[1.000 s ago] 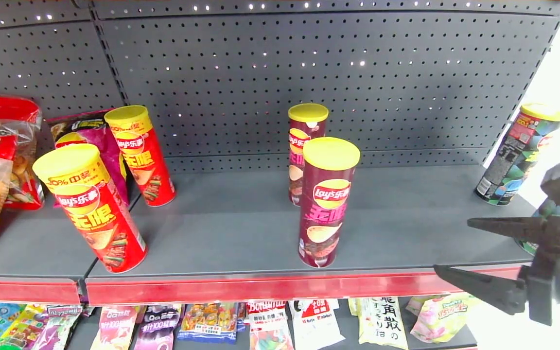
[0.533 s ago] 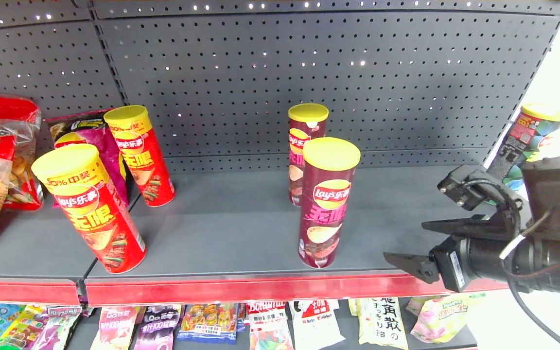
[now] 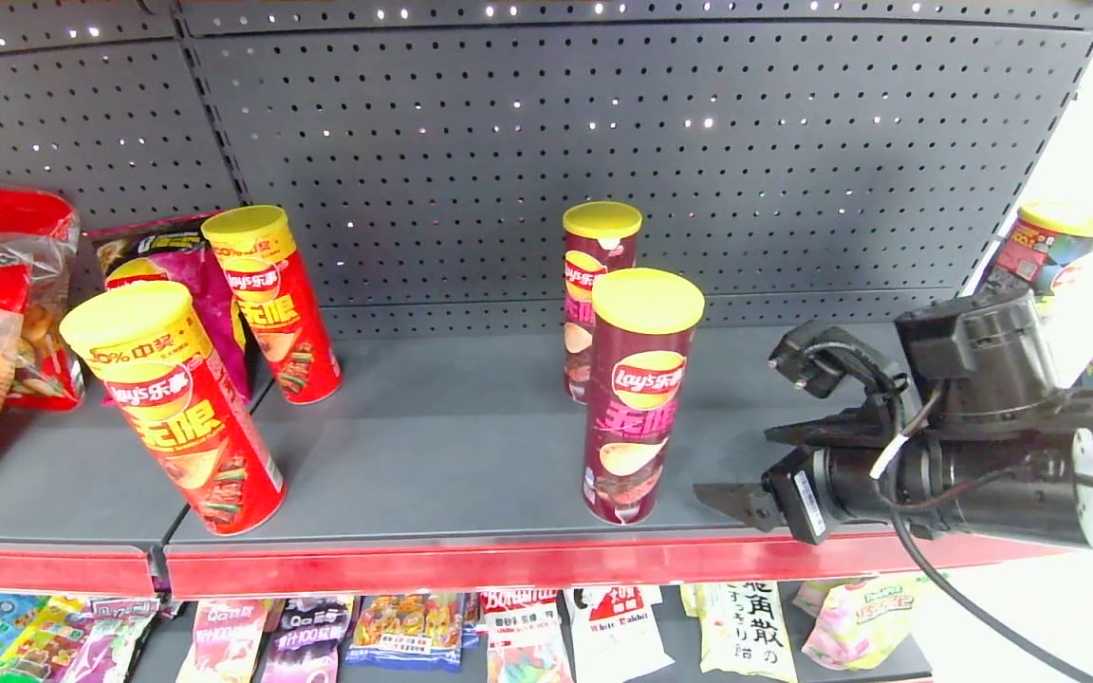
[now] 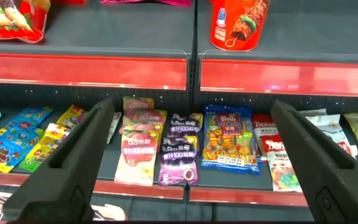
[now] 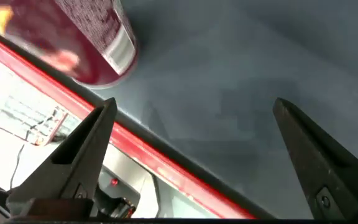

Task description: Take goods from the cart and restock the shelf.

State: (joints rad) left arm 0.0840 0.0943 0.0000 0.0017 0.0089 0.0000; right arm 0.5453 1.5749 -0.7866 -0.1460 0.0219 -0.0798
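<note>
Black left gripper [image 4: 191,106] spread wide and empty before lower-shelf snack packets [image 4: 179,149], black right gripper [image 3: 734,465] likewise apart at the grey metal shelf [image 3: 471,446]'s red lip, just beside a maroon yellow-lidded crisp tube [image 3: 637,398], matching tube [image 3: 599,285] behind, multicoloured tube [image 3: 1045,242] seemingly rearmost, half hidden.

Logo badge and big yellow characters on red cans [image 3: 172,408]; badge and big pink ones on maroon cans [image 3: 637,398]. Black characters on packets [image 3: 746,626] below.

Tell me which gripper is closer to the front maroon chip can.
Right. The right gripper is open just beside the front maroon can, at the red shelf edge; the left gripper is lower down, facing the packets a level below.
</note>
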